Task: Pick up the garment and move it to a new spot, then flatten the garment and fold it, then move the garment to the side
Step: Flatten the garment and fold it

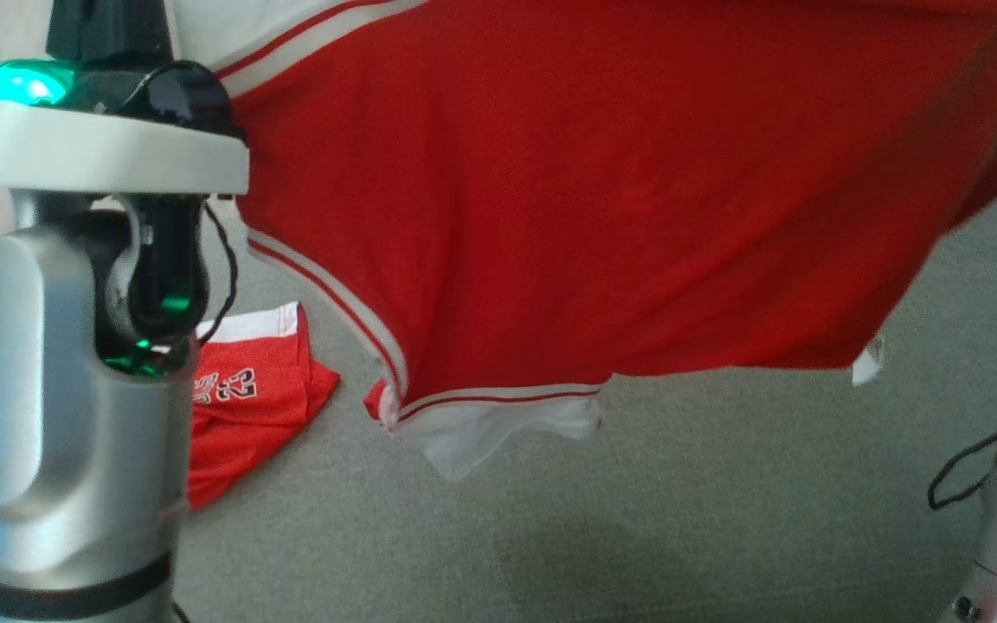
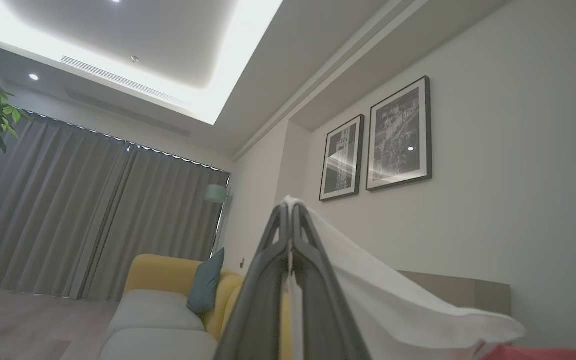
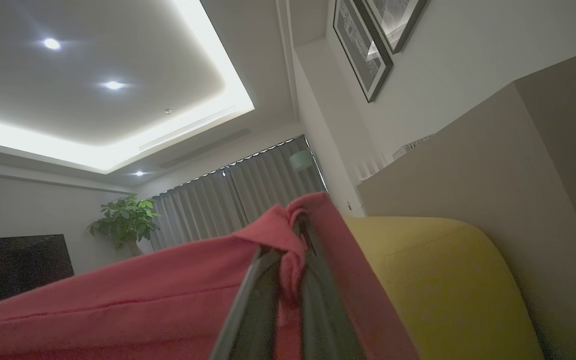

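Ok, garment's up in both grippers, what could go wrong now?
1. The left gripper pinches only the white trim at the edge of the red fabric garment; it might slip out.
2. A red mesh piece with printed numerals lies on the grey carpet nearby; laying down there could overlap it.

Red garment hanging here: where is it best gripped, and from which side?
Probably by its top edge, near the two ends, fingers coming up from below. The left gripper is shut on the white trim, the right gripper on a bunched red corner, so the garment hangs spread between them with its white-banded lower corner drooping.
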You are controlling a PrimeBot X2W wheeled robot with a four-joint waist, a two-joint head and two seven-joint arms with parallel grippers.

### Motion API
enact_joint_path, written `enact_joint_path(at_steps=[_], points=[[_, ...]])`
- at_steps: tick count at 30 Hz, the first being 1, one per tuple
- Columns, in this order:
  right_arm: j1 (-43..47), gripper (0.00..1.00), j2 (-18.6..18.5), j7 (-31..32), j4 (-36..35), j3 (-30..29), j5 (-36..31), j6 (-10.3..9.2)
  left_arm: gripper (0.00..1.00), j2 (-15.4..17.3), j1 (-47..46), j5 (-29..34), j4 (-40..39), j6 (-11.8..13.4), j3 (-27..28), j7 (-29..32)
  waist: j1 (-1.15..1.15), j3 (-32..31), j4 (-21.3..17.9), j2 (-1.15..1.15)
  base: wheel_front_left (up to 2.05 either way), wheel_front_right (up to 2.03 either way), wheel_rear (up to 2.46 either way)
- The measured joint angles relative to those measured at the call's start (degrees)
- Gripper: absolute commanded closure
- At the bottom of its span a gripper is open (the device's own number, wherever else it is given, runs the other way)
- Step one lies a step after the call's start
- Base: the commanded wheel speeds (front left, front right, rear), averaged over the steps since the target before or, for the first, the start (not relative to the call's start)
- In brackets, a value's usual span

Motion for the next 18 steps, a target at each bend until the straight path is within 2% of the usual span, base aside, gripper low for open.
enact_joint_path(at_steps=[5, 9, 14, 15, 18], points=[[-0.5, 1.00, 0.0, 1.7, 0.8, -1.5, -2.2, 0.00, 1.00, 2.4, -0.7, 0.0, 1.9, -0.3, -0.5, 4.0, 0.00, 2.8, -0.5, 0.00, 0.00, 0.00, 0.00], [-6.1, 1.00, 0.0, 0.9, 8.3, -0.7, -5.2, 0.00, 1.00, 3.4, -4.9, -0.9, 9.6, -2.0, -1.1, 5.8, 0.00, 6.4, -1.2, 0.00, 0.00, 0.00, 0.00], [-22.2, 1.00, -0.2, -5.6, 21.2, 3.7, -11.9, 0.00, 1.00, 5.4, -19.2, 1.2, 22.1, -5.6, -1.9, 4.8, 0.02, 13.2, -2.1, 0.00, 0.00, 0.00, 0.00], [-29.3, 1.00, -0.2, -9.2, 26.7, 5.2, -15.1, 0.00, 1.00, 5.4, -26.0, 1.9, 27.4, -6.8, -2.4, 3.1, 0.02, 16.1, -2.4, 0.00, 0.00, 0.00, 0.00], [-38.9, 1.00, -0.3, -15.1, 35.1, 4.6, -17.4, 0.00, 1.00, 5.0, -35.1, 3.1, 34.3, -7.9, -2.5, -1.1, 0.03, 20.1, -2.7, 0.00, 0.00, 0.00, 0.00]])
